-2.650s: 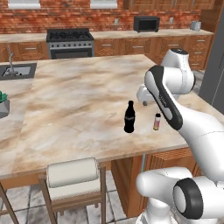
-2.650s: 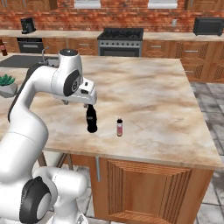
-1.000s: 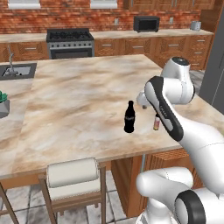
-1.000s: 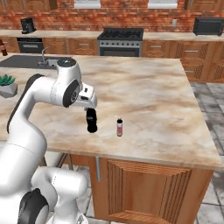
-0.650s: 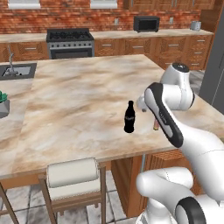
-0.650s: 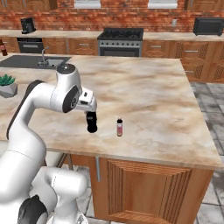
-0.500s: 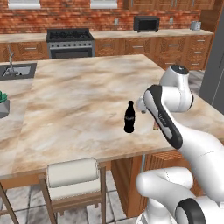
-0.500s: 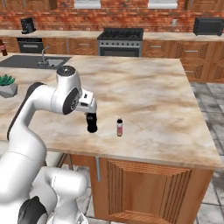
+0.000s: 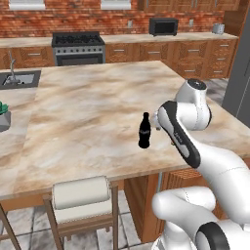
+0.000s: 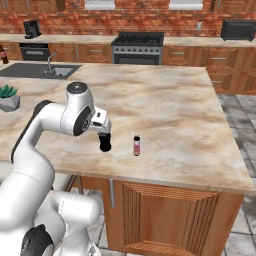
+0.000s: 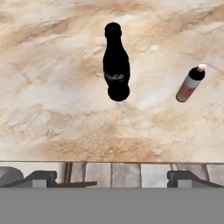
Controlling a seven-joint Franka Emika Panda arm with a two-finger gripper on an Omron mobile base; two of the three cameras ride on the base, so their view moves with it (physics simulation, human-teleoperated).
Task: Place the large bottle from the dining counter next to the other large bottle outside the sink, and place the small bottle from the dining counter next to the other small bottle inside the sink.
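Observation:
The large bottle [image 11: 116,65], near-black and slim, stands upright on the dining counter [image 11: 52,109] near its front edge. The small bottle [image 11: 190,83], pinkish-white with a pale cap, stands a short way to its right. My gripper [image 11: 112,176] is open and empty, and hovers above and in front of the large bottle. In the right base view the hand [image 10: 102,127] covers the top of the large bottle [image 10: 105,145], with the small bottle [image 10: 136,145] beside it. The left base view shows the large bottle [image 9: 144,130] just left of my arm. The sink [image 10: 50,71] lies at the far left.
A potted plant [image 10: 9,97] sits on the counter's left side. A stool [image 9: 80,195] stands under the front edge. A stove [image 9: 78,46] and wooden cabinets line the brick wall. A dark bottle [image 10: 3,54] stands on the far-left counter.
The hand has come down and closer to the large bottle, and the arm's elbow has dropped with it. Both bottles stay where they were.

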